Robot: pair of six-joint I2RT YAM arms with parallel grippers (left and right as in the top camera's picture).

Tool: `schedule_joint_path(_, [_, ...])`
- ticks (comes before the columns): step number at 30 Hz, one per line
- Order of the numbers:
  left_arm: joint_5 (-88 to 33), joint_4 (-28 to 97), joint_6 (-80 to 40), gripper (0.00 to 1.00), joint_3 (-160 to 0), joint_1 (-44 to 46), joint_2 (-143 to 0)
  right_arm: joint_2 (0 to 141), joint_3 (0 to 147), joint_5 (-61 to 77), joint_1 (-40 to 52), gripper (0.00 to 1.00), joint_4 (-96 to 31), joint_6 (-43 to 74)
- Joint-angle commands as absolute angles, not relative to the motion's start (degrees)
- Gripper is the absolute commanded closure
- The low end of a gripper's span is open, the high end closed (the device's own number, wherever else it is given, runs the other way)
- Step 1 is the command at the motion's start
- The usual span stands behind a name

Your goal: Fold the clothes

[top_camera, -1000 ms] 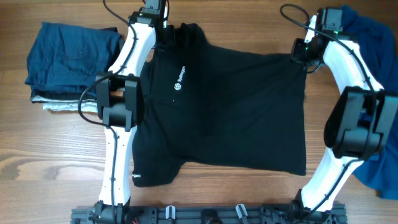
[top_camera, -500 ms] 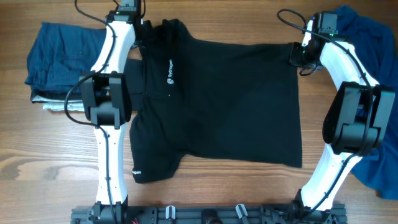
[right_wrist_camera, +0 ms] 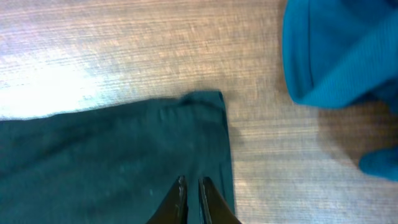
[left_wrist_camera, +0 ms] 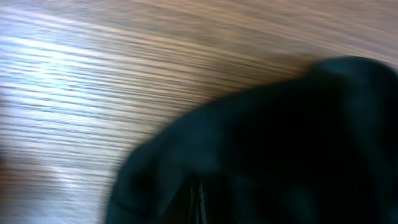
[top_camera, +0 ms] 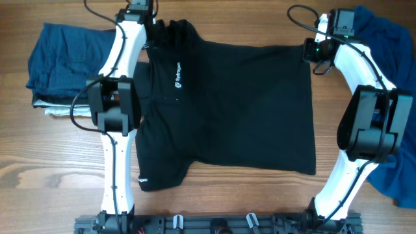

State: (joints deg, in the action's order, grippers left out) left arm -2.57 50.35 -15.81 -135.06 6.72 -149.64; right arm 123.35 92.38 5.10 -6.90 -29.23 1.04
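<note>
Black shirt (top_camera: 240, 104) lies spread on wooden table (top_camera: 65, 169).

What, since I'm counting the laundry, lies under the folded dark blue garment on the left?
A pale folded cloth peeks out beneath the dark blue garment along its near edge; the rest, and anything else below, is covered.

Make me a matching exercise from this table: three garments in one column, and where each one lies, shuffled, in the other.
1. black short-sleeved collared shirt
2. bright blue fabric garment
3. dark navy folded garment

a. bunched at the far right
b. stacked at the far left on a pale folded cloth
c. spread flat across the middle

Pairs: 1-c, 2-a, 3-b.
</note>
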Motion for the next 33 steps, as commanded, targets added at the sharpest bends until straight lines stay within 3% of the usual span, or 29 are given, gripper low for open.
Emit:
schedule_joint_path(1, [-4.3,50.4,-16.3,0.96,-135.1,9.2,-147.0,124.4,92.6,6.5,-5.5,0.92,-27.6,0.1])
schedule_joint_path(11, [-4.3,44.9,-16.3,0.96,-134.1,11.1,-148.0,131.0,92.6,8.4,-4.0,0.96,-24.1,0.2])
schedule_joint_path(20, [-4.0,37.6,-15.2,0.96,-133.3,10.9,-155.7,131.7,92.6,0.6,-4.1,0.96,-25.1,-1.5])
schedule_joint_path(24, [-2.0,37.4,-15.2,0.96,-133.3,9.6,-157.0,131.8,92.6,-5.3,-4.5,0.95,-25.7,-1.6])
schedule_joint_path(33, [-1.9,37.2,-15.2,0.96,-133.3,7.5,-157.0,131.8,92.6,-4.3,-5.7,0.95,-22.9,-1.3])
